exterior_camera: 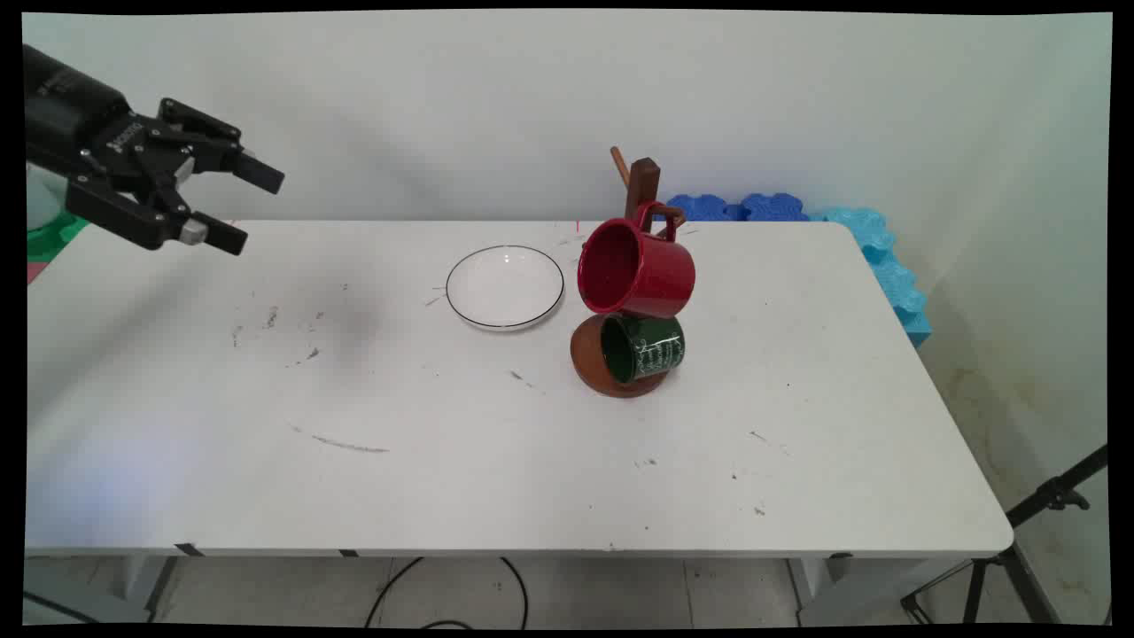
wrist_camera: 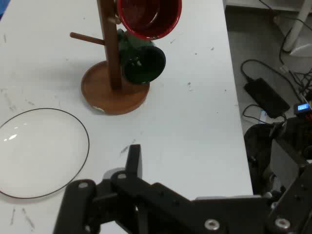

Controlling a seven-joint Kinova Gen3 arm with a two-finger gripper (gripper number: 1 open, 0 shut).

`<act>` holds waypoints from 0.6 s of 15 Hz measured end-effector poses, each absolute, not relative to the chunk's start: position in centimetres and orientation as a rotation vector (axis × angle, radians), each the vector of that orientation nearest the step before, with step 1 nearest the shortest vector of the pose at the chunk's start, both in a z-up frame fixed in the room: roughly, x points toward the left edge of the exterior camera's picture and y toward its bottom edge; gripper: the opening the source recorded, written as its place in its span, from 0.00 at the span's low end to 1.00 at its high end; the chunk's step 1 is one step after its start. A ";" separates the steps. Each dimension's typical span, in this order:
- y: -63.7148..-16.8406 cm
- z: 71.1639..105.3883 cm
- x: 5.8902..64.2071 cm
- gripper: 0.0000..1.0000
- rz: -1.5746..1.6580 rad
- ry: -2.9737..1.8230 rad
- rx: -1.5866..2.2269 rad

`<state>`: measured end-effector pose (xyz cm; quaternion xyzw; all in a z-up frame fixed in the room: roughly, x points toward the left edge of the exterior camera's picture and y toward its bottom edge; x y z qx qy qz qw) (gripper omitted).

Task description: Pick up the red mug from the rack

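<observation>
A: The black two-finger gripper (exterior_camera: pixel 239 206) is hanging above the table's left end, jaws spread apart and gripping nothing.

B: I am counting two mugs, one red enamel mug (exterior_camera: pixel 636 268) and one dark green mug (exterior_camera: pixel 644 347), both hanging on one brown wooden mug stand (exterior_camera: pixel 617 372). One white round plate with a black rim (exterior_camera: pixel 504 287) is lying beside, carrying nothing.

A: The hand view is showing cables on the floor (wrist_camera: pixel 267 97).

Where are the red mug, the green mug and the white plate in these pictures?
red mug (exterior_camera: pixel 651 270): main view, on its outer side wall.
green mug (exterior_camera: pixel 656 347): main view, on its lettered side.
white plate (exterior_camera: pixel 504 285): main view, on its bare middle.
</observation>
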<state>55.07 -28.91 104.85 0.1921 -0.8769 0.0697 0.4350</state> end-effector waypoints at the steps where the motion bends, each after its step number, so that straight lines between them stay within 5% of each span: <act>1: -29.0 104.8 55.1 1.00 0.180 -2.182 0.479; 9: -29.8 105.2 55.2 1.00 0.208 -2.163 0.476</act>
